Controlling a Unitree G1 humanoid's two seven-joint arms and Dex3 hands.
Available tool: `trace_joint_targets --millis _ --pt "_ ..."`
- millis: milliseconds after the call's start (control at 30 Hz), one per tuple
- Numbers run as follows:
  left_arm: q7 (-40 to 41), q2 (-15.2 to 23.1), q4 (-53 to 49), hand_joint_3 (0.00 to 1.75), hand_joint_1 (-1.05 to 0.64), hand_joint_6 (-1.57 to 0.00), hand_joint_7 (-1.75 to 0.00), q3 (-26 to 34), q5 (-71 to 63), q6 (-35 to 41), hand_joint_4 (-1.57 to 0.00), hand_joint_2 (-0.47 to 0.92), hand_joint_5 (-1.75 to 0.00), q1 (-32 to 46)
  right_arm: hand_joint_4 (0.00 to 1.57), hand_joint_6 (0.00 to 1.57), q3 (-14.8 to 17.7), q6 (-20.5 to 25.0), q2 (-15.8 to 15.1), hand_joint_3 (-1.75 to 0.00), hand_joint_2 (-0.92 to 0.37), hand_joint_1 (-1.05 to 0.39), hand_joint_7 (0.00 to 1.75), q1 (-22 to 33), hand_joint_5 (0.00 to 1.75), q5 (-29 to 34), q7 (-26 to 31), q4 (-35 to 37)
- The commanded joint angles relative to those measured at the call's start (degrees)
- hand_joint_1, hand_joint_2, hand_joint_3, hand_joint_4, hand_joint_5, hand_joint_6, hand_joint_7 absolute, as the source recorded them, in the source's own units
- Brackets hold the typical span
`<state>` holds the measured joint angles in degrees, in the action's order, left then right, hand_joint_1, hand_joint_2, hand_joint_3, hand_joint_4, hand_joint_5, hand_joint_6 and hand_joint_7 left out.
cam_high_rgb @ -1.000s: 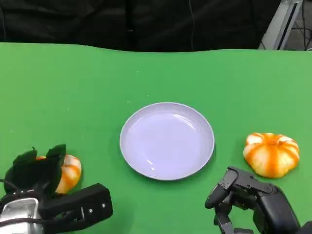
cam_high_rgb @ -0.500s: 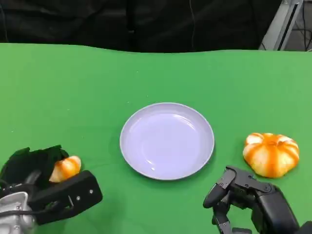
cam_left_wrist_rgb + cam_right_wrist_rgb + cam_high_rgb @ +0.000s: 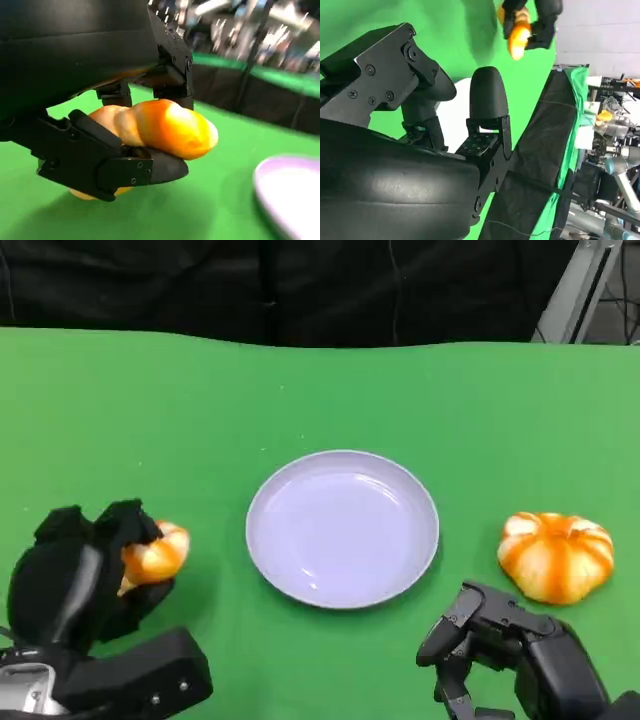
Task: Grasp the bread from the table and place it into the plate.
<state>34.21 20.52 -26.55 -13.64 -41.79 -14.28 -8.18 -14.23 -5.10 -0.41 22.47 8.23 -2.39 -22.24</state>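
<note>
We see the left hand [image 3: 85,575] closed around a small orange-and-cream bread roll [image 3: 155,555], which sits in its fingers to the left of the round pale lavender plate [image 3: 342,528], apparently lifted off the green tabletop [image 3: 150,410]. In the left wrist view the bread roll [image 3: 160,125] is clamped between fingers above and a thumb-like finger [image 3: 115,167] below, with its rounded glossy end poking out past them towards the plate [image 3: 292,195].

Our right hand [image 3: 500,645] holds nothing; it hovers above the table just off the plate's near right edge, fingers curled inward. A second piece, a round orange-and-white striped bun [image 3: 556,555], lies on the tabletop to the right of the plate, apart from it.

We judge the roll to be light and fairly soft, with a smooth crust that could slide if gripped by its tip. Holding it across the thick middle, as we do here, looks right; squeezing harder would likely dent it. The plate is shallow, so we would release low over its centre to stop the roll tumbling out.
</note>
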Motion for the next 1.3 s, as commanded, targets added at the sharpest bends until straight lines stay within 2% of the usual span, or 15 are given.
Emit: trace_joint_targets --millis 33,233,400,467,667,767,833,967,1067,1300 --pt "5.32 0.99 2.52 1.09 -0.17 -0.58 -1.75 -0.07 -1.84 -3.16 -0.84 0.49 -1.75 0.71 0.71 0.72 0.22 0.17 -0.29 -1.23 -0.46 0.03 1.35 0.21 1.66 -0.21 0.25 -0.88" --pt "13.73 0.31 3.69 1.19 -0.14 -0.63 -1.75 -2.55 -7.62 -7.12 -0.89 0.44 -1.75 -2.14 0.71 0.72 0.19 -0.81 -0.75 -1.25 -0.45 0.04 1.36 -0.3 1.66 0.43 0.18 -0.12" --pt "14.17 -1.91 4.09 1.26 -0.15 -0.65 -1.75 -4.49 -7.97 -9.55 -0.92 0.42 -1.75 -6.45 0.72 0.72 -0.03 -0.55 -0.26 -1.3 -0.41 0.04 1.36 -0.29 1.66 0.2 0.33 -0.02" --pt "14.92 -2.7 2.19 1.34 -0.14 -0.66 -1.75 -5.27 -7.9 -11.08 -0.93 0.36 -1.75 -8.76 0.72 0.72 -0.18 -0.92 -0.2 -1.31 -0.41 0.04 1.36 -0.28 1.66 0.47 0.49 0.15" --pt "14.53 -3.23 -0.2 1.43 -0.17 -0.68 -1.75 -6.2 -7.53 -12.88 -0.94 0.33 -1.75 -11.35 0.72 0.73 -0.53 -0.81 0.07 -1.29 -0.41 0.03 1.36 -0.08 1.65 0.46 0.94 0.04" --pt "12.04 -6.68 -3.24 1.45 -0.18 -0.7 -1.75 -8.86 -7.91 -11.91 -0.94 0.29 -1.75 -15.07 0.72 0.73 -0.9 -0.49 0.1 -1.29 -0.42 0.04 1.36 0.28 1.66 0.81 1.28 -0.39" --pt "11.91 -7.19 -4.0 1.46 -0.18 -0.7 -1.75 -9.42 -7.85 -11.71 -0.95 0.28 -1.75 -15.78 0.72 0.73 -1.0 -0.4 0.05 -1.28 -0.43 0.04 1.36 0.3 1.66 0.86 1.39 -0.47" --pt "9.83 -11.59 -7.76 1.47 -0.18 -0.71 -1.75 -11.83 -7.69 -9.23 -0.96 0.26 -1.75 -19.34 0.72 0.73 -0.89 -1.53 -0.57 -1.28 -0.43 0.05 1.35 0.31 1.66 1.27 1.34 -0.06" --pt "7.84 -13.31 -10.34 1.45 -0.18 -0.7 -1.75 -12.61 -6.76 -8.34 -0.95 0.25 -1.75 -21.59 0.72 0.73 -0.83 -1.61 -0.47 -1.28 -0.42 0.04 1.35 0.28 1.66 1.01 1.24 0.09" --pt "7.41 -13.67 -11.42 1.43 -0.18 -0.69 -1.75 -12.93 -6.25 -8.12 -0.93 0.25 -1.75 -22.39 0.72 0.73 -0.79 -1.66 -0.37 -1.28 -0.42 0.04 1.35 0.29 1.66 0.96 1.17 0.14"
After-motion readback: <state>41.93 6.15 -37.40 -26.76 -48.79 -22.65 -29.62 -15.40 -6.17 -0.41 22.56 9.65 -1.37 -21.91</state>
